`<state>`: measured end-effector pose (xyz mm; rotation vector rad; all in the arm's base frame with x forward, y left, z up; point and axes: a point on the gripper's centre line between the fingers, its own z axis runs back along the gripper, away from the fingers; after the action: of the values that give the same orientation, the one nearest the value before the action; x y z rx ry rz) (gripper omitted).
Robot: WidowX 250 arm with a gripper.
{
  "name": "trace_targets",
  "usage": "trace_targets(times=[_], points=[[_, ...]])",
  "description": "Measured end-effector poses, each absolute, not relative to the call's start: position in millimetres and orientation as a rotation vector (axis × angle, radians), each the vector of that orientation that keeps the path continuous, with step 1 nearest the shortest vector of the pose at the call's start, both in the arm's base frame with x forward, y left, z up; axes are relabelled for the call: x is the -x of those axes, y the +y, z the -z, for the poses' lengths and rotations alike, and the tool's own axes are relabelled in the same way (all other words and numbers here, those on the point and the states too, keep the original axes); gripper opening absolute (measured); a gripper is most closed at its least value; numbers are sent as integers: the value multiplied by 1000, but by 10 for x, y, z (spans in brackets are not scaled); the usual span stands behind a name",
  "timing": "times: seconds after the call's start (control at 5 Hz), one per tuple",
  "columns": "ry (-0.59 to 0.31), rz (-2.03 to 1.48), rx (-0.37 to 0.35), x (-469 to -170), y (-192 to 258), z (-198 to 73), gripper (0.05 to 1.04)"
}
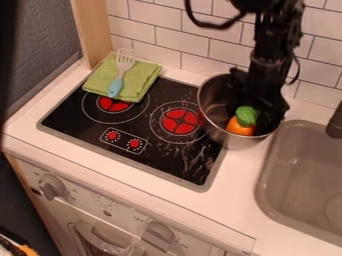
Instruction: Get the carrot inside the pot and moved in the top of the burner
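My jaws are down inside the metal pot, dark against its far side, and I cannot tell whether they are spread, pressed together or pinching its wall. The toy carrot is in the pot with me, close by the near wall, just left of and nearer the camera than my jaws. Its green top points back towards the pot's far side, its orange body towards the near rim; the long axis looks foreshortened.

So the carrot's part seems done, and the pot is what I have left to shift. The right-hand burner lies just left of the pot as the camera sees it, so my move should run leftward, away from the sink on the pot's other side. Without a sure hold on the wall, I might tip the pot or merely nudge it. Well left of the pot, a slotted spatula rests on a folded green towel.
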<state>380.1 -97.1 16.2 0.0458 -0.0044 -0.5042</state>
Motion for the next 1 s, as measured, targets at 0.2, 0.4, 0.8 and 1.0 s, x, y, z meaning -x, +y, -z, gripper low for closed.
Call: trace_targets(times=[0.2, 0.4, 0.8, 1.0], points=[[-37, 494, -53, -3896, -927, -217, 936], [-29, 484, -30, -3825, -866, -149, 667], [-101, 481, 38, -3708, -738, -522, 245], [-81, 474, 86, -3656, -662, -523, 499]])
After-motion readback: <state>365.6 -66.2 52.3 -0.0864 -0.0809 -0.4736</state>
